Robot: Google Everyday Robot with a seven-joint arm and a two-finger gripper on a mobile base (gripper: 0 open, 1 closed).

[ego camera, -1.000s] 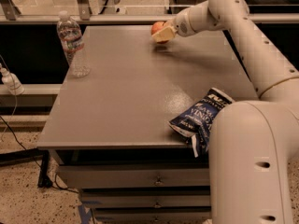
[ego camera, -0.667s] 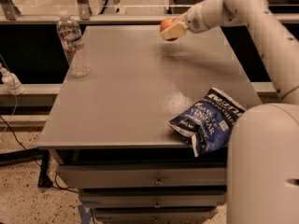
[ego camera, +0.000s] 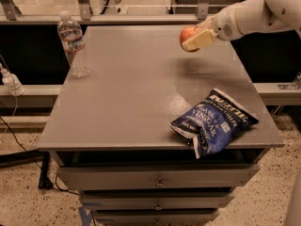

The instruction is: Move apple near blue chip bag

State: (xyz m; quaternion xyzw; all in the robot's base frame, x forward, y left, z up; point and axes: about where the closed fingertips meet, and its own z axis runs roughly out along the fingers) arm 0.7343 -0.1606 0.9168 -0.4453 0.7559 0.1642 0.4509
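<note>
The red-orange apple [ego camera: 186,35] is held in my gripper [ego camera: 194,38], lifted above the far right part of the grey table [ego camera: 127,93]. The gripper's cream fingers [ego camera: 199,40] are shut on the apple, with the white arm reaching in from the upper right. The dark blue chip bag [ego camera: 214,121] with white "VINEGAR" lettering lies wrinkled at the table's front right corner, well below and in front of the apple. A shadow of the apple falls on the table between them.
A clear plastic water bottle [ego camera: 73,44] stands upright near the table's back left edge. Drawers [ego camera: 157,180] sit under the table front. A white bottle stands at the left, by a cable. A railing runs behind the table.
The gripper has lifted the apple off the back of the table and carried it forward. The chip bag and bottle have not moved.
</note>
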